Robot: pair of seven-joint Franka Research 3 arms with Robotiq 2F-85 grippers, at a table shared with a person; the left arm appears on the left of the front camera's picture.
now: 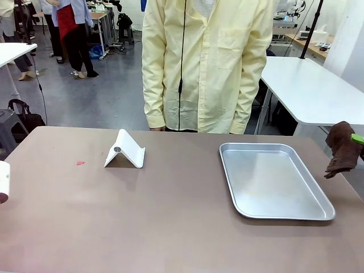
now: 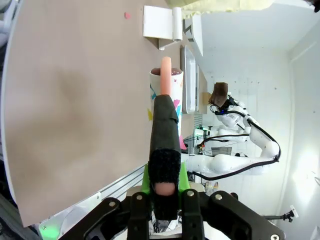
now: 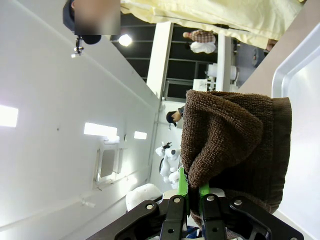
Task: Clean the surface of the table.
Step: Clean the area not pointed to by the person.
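Front view is showing the large matte brown-taupe bench spreading across the whole foreground. I am judging it rigid, heavy and smooth, with nothing on it to grip, so it is calling for flat, pressing strokes instead. A small red speck is lying towards its left side, near a white folded stand, and a silver metal tray is sitting to the right. My right claw is pinching a soft brown terry cloth, which is hanging at the bench's right edge beyond the tray. My left claw is clamping the dark handle of a lint roller.
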